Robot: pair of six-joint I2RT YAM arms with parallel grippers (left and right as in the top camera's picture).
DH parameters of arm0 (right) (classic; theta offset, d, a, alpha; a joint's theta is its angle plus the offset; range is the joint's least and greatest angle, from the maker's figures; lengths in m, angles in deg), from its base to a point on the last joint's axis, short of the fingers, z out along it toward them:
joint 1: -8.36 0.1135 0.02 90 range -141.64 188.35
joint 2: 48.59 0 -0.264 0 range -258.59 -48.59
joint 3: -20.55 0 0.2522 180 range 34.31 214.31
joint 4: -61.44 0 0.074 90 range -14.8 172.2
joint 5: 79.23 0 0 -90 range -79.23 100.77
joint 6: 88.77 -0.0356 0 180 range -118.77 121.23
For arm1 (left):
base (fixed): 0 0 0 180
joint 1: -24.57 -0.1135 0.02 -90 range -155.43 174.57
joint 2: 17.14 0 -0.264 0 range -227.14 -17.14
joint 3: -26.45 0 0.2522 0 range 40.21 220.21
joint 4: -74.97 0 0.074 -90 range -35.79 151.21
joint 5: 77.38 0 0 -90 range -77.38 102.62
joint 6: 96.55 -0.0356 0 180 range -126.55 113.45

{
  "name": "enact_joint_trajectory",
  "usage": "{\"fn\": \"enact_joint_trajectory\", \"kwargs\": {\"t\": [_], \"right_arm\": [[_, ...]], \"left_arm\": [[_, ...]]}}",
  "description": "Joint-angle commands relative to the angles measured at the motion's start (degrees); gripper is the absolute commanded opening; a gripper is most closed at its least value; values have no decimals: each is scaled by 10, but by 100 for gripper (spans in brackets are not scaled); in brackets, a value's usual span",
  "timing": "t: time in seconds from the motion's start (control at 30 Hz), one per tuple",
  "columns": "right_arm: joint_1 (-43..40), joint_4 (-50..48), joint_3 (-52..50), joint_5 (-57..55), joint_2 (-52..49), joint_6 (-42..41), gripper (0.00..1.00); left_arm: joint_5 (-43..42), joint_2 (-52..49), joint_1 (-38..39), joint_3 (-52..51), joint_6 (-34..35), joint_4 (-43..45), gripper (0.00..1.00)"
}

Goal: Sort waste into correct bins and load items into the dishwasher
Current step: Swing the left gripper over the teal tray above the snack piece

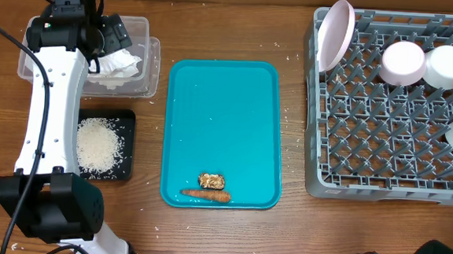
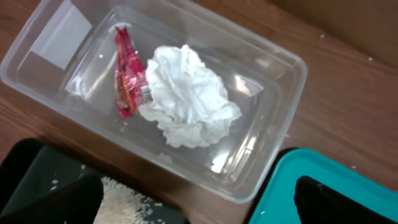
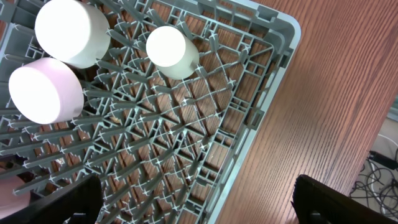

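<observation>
Left fingers (image 2: 348,202) and right fingers (image 3: 348,199) stand open, empty; we judge the carrot (image 1: 205,194) firm, light, best pinched mid-length.

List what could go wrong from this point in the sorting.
1. The carrot and brown lump lie close to the teal tray's near edge; a clumsy pick could push them off.
2. They might be dropped in the clear tub with the napkin rather than the black tray holding rice.
3. The plate leans at the rack's corner and could tip if bumped.
</observation>
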Motion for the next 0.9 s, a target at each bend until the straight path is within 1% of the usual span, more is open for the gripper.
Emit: {"fn": "enact_joint_trajectory", "kwargs": {"t": [0.0,0.03,0.1,0.13,0.2,0.3,0.33,0.43,0.5,0.57,0.7,0.8,0.87], "right_arm": [[0,-2,0,-2,3,1,100],[0,-2,0,-2,3,1,100],[0,-2,0,-2,3,1,100],[0,-2,0,-2,3,1,100],[0,-2,0,-2,3,1,100],[0,-2,0,-2,3,1,100],[0,-2,0,-2,3,1,100],[0,-2,0,-2,3,1,100],[0,-2,0,-2,3,1,100],[0,-2,0,-2,3,1,100],[0,-2,0,-2,3,1,100],[0,-2,0,-2,3,1,100],[0,-2,0,-2,3,1,100]], "left_arm": [[-97,8,2,-2,30,4,100],[-183,7,2,-2,30,-18,100],[-274,7,2,-2,29,-54,100],[-304,7,3,-2,23,-70,100],[-329,5,14,-2,-16,-108,100],[-320,3,42,-2,-75,-161,100],[-315,3,54,-3,-84,-178,100],[-290,3,100,-5,-85,-218,100],[-258,3,138,-6,-82,-233,100],[-207,3,182,-6,-59,-245,100],[-110,3,266,-6,10,-268,100],[-80,3,316,-7,45,-293,100],[-75,3,343,-10,53,-307,100]]}}
